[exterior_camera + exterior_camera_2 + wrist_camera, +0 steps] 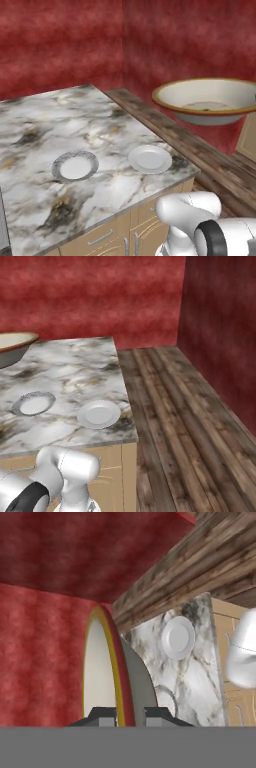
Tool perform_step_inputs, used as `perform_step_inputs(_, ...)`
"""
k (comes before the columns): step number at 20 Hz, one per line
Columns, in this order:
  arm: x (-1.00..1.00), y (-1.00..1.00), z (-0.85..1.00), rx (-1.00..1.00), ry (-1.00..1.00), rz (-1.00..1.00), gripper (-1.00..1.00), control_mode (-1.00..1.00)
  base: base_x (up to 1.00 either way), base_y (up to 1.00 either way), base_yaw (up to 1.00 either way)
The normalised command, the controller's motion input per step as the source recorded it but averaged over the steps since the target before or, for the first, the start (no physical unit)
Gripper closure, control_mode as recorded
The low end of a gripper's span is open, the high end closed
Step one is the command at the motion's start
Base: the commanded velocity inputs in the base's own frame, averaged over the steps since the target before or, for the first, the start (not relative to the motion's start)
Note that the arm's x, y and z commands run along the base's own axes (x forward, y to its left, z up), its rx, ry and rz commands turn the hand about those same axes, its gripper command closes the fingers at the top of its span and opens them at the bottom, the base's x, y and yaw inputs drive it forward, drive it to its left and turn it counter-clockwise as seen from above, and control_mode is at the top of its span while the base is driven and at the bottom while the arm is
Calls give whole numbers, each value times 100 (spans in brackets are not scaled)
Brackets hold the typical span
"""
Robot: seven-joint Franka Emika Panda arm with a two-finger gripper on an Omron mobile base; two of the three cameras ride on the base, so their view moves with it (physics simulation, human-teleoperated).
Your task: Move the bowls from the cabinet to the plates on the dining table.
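A shallow bowl with a gold-tan rim, cream inside and grey underside hangs in the air to the right of the dining table. At the left edge of the right base view the same bowl sits above the table. In the hand view my gripper is shut on the rim of the bowl, which stands on edge between the fingertips. Two plates lie bare near the table's front edge: a white plate and a grey-rimmed plate. The cabinet is partly in view.
Red walls close off the back and right. Dark wooden floor runs along the table's right side. Tan drawer fronts with silver handles sit under the marble top. A tan panel shows at the right edge of the left base view.
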Motion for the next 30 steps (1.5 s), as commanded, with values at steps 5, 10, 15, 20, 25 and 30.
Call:
perform_step_inputs(5,-13,50,-26,10,3,3,100,-100,0,0,0)
perform_step_inputs(10,13,58,-56,4,4,1,100,-100,0,0,0)
perform_step_inputs(15,31,54,-62,0,6,0,100,-100,0,0,0)
perform_step_inputs(20,47,45,-61,-1,2,0,100,-100,0,0,0)
perform_step_inputs(25,54,39,-62,-3,0,0,100,-100,0,0,0)
perform_step_inputs(30,55,33,-50,1,-3,3,100,-100,0,0,0)
